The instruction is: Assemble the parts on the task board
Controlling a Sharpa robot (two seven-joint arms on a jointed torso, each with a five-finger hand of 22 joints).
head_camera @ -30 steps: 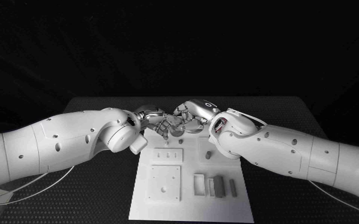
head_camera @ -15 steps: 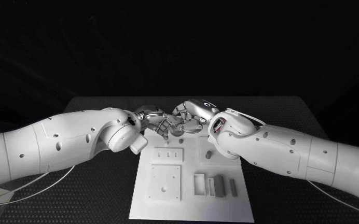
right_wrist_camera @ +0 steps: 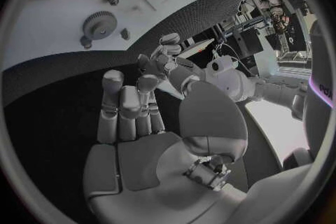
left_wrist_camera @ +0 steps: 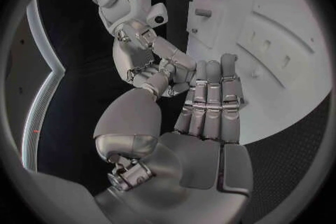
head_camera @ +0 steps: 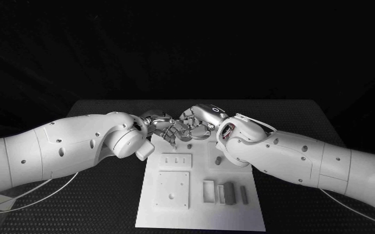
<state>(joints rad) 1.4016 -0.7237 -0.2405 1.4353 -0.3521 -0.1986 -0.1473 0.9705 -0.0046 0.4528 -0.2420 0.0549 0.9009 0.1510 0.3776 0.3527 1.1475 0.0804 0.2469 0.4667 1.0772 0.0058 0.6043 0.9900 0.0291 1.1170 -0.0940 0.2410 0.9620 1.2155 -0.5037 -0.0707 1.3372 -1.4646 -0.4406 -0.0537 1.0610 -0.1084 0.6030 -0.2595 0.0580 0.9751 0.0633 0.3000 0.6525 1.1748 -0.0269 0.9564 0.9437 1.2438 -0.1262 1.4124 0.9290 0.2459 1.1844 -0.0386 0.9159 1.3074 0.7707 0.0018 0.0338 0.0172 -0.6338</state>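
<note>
Task board (head_camera: 199, 212), far end under meeting fingers (head_camera: 178, 131) (both hands)

We see the head view lit from above: the task board (head_camera: 201, 190) and the white arms stand out brightly against a background that falls into near-total black, and the table (head_camera: 301, 117) stays dim. In both wrist views the fisheye bends straight edges strongly toward the circle's rim, where the picture darkens and softens. Soft highlights gleam on the metal fingers (left_wrist_camera: 210, 106).

Matt white task board (head_camera: 234, 212) (plastic-looking), textured table (head_camera: 102, 201)
</note>
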